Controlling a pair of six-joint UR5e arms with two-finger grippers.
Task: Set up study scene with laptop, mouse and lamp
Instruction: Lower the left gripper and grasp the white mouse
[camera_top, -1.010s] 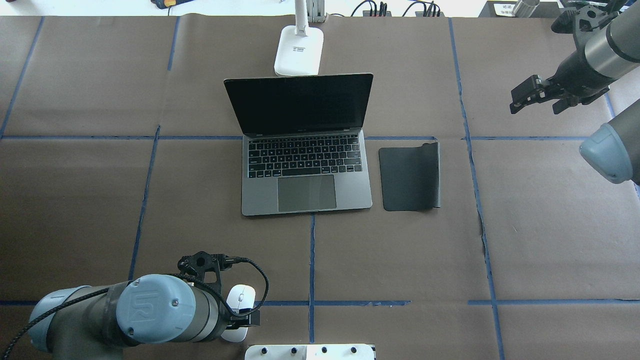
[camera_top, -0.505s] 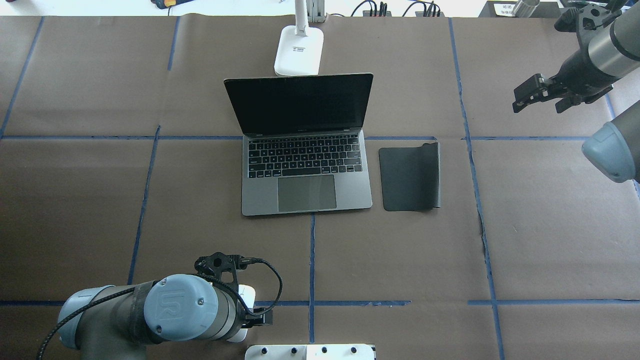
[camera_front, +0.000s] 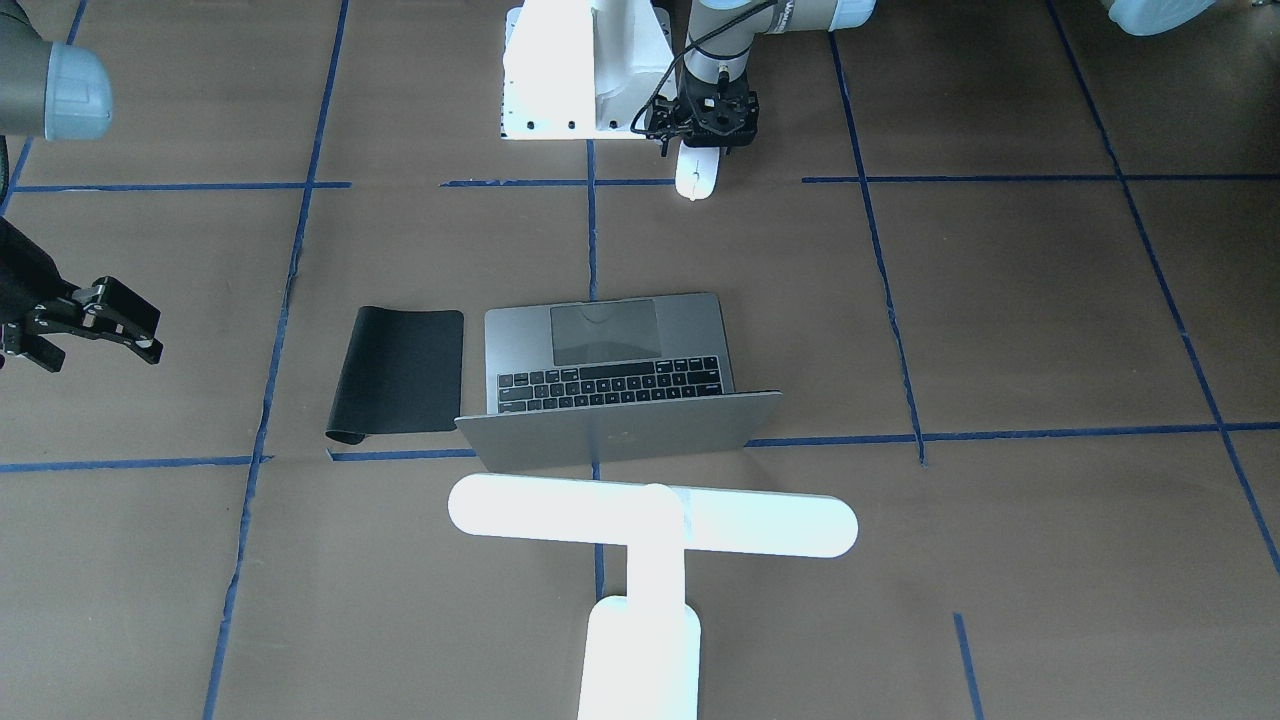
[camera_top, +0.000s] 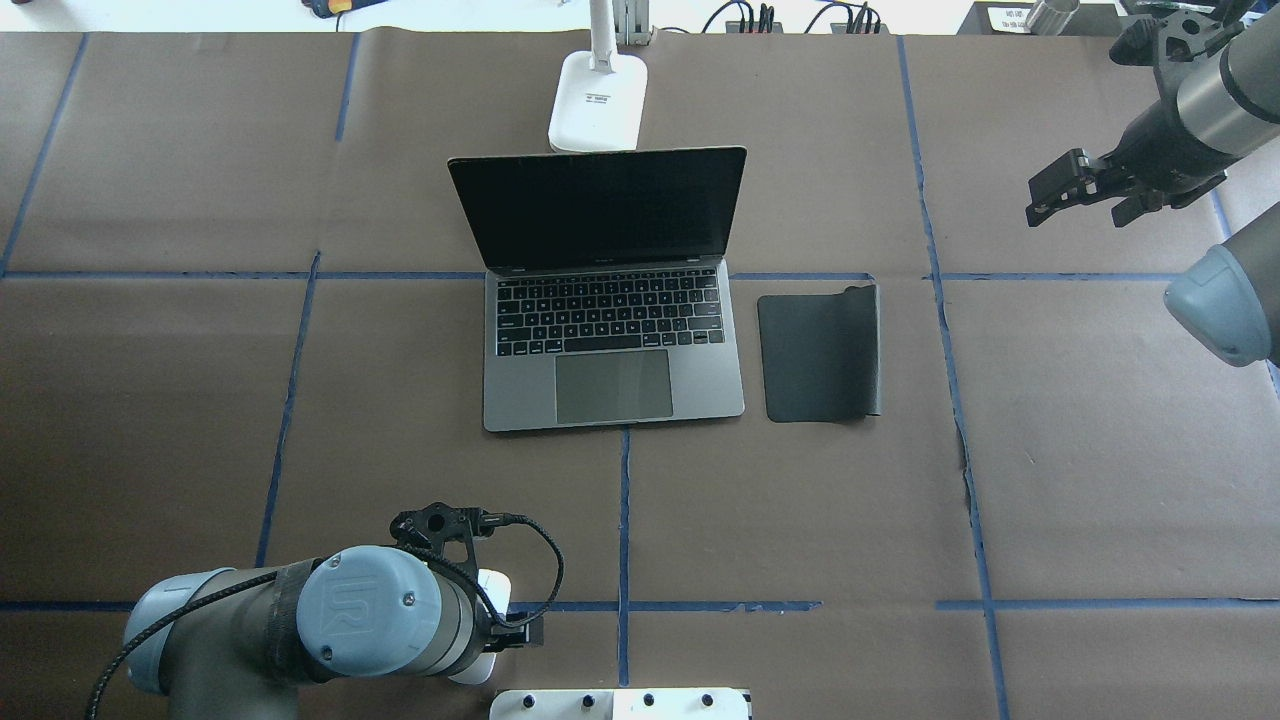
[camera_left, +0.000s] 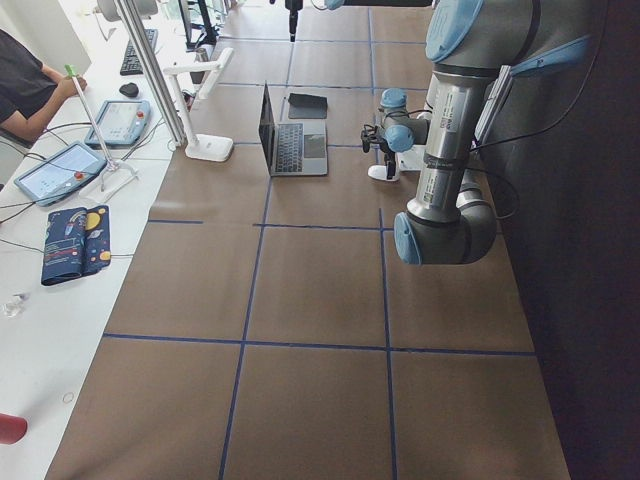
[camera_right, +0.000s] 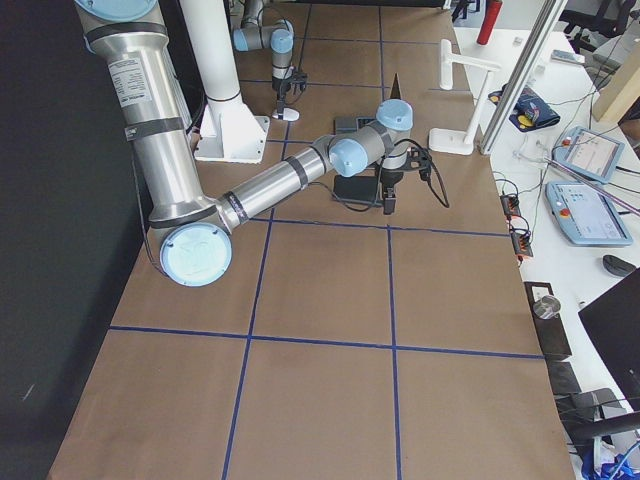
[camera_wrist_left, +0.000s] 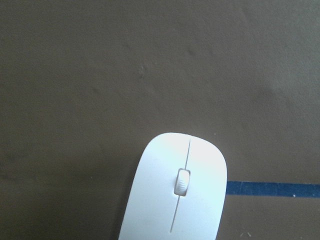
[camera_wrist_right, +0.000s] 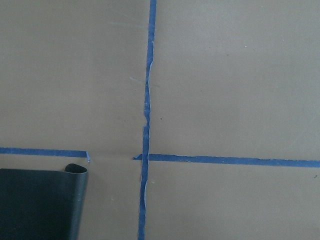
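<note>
The white mouse (camera_front: 695, 178) lies on the brown paper at the table's near edge, beside a blue tape line. It fills the bottom of the left wrist view (camera_wrist_left: 180, 190). My left gripper (camera_front: 700, 148) hangs directly over its rear and looks open, with no fingers on it. In the overhead view the left arm hides most of the mouse (camera_top: 494, 590). The grey laptop (camera_top: 612, 350) stands open mid-table. The white lamp (camera_front: 650, 525) stands behind its lid. My right gripper (camera_top: 1075, 208) is open and empty, above the table's far right.
A black mat (camera_top: 820, 355) lies right of the laptop, its right edge curled (camera_wrist_right: 75, 170). A white boxy pedestal (camera_front: 570, 70) stands next to the mouse. Blue tape lines grid the brown paper. Tablets and an operator are off the table's far side (camera_left: 60, 170).
My left arm has moved right over the mouse, covering more of it. The mouse has not moved. My right gripper has drifted slightly right and held still since.
</note>
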